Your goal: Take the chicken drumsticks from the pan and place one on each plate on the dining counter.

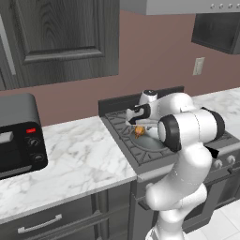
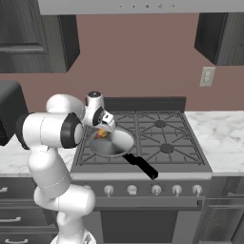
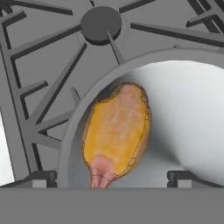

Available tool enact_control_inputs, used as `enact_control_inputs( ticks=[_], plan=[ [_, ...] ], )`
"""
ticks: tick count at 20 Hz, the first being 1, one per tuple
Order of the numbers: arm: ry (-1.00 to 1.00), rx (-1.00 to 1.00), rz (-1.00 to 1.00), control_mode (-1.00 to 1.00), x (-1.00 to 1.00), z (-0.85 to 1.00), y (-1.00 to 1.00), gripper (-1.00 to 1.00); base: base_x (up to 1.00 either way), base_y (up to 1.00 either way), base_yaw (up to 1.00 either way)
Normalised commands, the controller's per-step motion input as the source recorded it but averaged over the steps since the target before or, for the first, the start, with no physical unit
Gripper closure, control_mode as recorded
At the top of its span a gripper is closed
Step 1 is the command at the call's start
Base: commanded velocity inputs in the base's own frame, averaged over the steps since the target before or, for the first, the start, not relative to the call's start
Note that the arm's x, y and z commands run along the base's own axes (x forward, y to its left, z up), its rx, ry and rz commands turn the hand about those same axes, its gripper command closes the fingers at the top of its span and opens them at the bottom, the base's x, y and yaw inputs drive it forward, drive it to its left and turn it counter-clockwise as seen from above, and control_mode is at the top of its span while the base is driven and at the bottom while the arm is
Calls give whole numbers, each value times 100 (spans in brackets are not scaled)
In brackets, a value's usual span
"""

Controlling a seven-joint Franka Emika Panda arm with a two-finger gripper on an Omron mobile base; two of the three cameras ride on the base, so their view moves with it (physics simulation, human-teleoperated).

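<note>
One golden-tan chicken drumstick (image 3: pixel 116 131) lies in the grey pan (image 3: pixel 188 113), against its rim, bone end toward the camera. My gripper (image 3: pixel 113 178) hangs open just above it, one fingertip (image 3: pixel 41 178) on each side of the bone end and neither touching the meat. From the base, the drumstick (image 1: pixel 139 131) shows under the hand (image 1: pixel 136 123) in the pan (image 1: pixel 149 143). On the other side, the pan (image 2: pixel 114 143) sits on the stove's front left burner, its black handle (image 2: pixel 141 166) pointing to the front right. The plates and the dining counter are out of view.
The stove (image 2: pixel 162 133) has black grates and a row of knobs (image 2: pixel 155 189) along its front. A marble worktop (image 1: pixel 79 154) runs to its left with a dark toaster oven (image 1: pixel 18 136) on it. Dark wall cabinets (image 1: pixel 61 37) and a range hood (image 2: pixel 133 5) hang overhead.
</note>
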Motion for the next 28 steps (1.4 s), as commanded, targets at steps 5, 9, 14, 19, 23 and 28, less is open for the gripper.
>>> enact_control_inputs(
  ticks=[5,9,14,19,23,28],
  plan=[
    [6,0,0,-100,17,-22,1,-100,0,0,0],
    [3,0,0,-100,18,-22,0,-100,0,0,0],
    [3,0,0,-100,14,-22,0,-100,0,0,0],
    [1,0,0,-100,11,-16,0,-100,0,0,0],
    [2,0,0,-100,1,-16,2,-100,0,0,0],
    [6,0,0,-100,-3,-24,9,-100,0,0,0]
  ],
)
